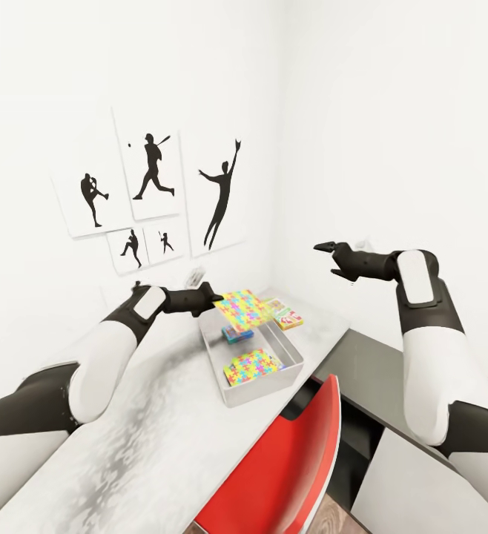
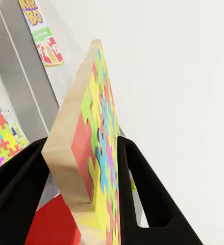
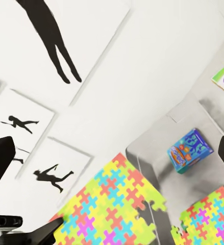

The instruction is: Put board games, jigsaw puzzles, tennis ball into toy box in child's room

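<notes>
My left gripper (image 1: 216, 300) (image 2: 81, 148) is shut on the edge of a jigsaw puzzle (image 1: 242, 308) (image 2: 99, 153) (image 3: 114, 212). It holds the puzzle tilted over the far end of the grey toy box (image 1: 292, 363) (image 3: 142, 148) on the table (image 1: 147, 415). In the box lie a second jigsaw puzzle (image 1: 253, 368) (image 3: 208, 219) and a blue board game (image 1: 238, 334) (image 3: 189, 150). The Skip-Bo board game (image 1: 289, 319) (image 2: 38, 30) lies on the table just past the box. My right gripper (image 1: 322, 248) (image 3: 114, 153) hangs open and empty, high above the table's right side. The tennis ball and the bed are out of view.
A red chair (image 1: 296, 460) stands against the table's front edge, right below the toy box. Walls meet in a corner close behind the table, with baseball posters (image 1: 155, 193) on the left one. A dark lower desk section (image 1: 381, 363) runs off to the right.
</notes>
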Robot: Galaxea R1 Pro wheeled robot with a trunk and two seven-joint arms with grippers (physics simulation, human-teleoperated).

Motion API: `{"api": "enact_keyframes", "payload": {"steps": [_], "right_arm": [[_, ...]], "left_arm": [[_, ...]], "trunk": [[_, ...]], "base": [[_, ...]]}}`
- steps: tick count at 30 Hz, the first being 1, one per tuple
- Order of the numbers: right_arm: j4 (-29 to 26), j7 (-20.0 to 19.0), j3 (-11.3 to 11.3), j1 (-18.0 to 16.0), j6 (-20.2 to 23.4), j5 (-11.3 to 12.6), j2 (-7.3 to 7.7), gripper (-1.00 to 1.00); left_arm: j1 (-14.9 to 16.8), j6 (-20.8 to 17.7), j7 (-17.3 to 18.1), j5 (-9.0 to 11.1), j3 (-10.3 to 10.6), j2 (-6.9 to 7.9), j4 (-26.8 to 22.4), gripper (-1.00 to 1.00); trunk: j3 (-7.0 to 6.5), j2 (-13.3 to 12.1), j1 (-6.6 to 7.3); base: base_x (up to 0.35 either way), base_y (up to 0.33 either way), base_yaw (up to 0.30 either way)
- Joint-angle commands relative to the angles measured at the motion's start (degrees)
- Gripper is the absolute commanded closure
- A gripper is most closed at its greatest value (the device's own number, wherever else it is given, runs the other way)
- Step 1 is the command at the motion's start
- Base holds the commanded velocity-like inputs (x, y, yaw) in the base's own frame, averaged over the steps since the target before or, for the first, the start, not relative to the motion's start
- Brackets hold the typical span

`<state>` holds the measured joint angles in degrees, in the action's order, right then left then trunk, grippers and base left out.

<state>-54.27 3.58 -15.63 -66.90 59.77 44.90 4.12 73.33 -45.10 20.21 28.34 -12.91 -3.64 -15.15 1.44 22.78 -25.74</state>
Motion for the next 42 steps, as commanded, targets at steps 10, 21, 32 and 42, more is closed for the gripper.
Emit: {"api": "enact_keyframes", "payload": {"steps": [10,21,32,42], "right_arm": [[-3.5,0.4,0.1,0.0,0.2,0.5,-0.08,-1.0],[-3.6,0.4,0.5,1.6,0.2,0.3,-0.05,-1.0],[-3.5,0.4,3.8,1.6,0.2,0.7,0.08,-1.0],[-3.5,0.4,3.9,1.6,0.2,0.6,0.04,-1.0]], "left_arm": [[0.1,2.5,0.1,-0.1,-0.2,1.56,1.0,1.0],[0.1,4.2,0.2,-0.3,0.2,1.29,1.0,1.0],[0.1,4.3,1.2,-0.1,0.2,1.52,0.8,1.0],[0.1,4.1,1.1,-0.1,0.2,1.53,0.7,1.0]], "trunk": [[0.14,0.1,-0.04],[0.14,0.1,-0.04],[0.14,0.1,-0.04],[0.86,1.7,-0.92]], "base": [[0.0,0.0,0.0],[0.0,0.0,0.0],[0.0,0.0,0.0],[0.0,0.0,0.0]]}}
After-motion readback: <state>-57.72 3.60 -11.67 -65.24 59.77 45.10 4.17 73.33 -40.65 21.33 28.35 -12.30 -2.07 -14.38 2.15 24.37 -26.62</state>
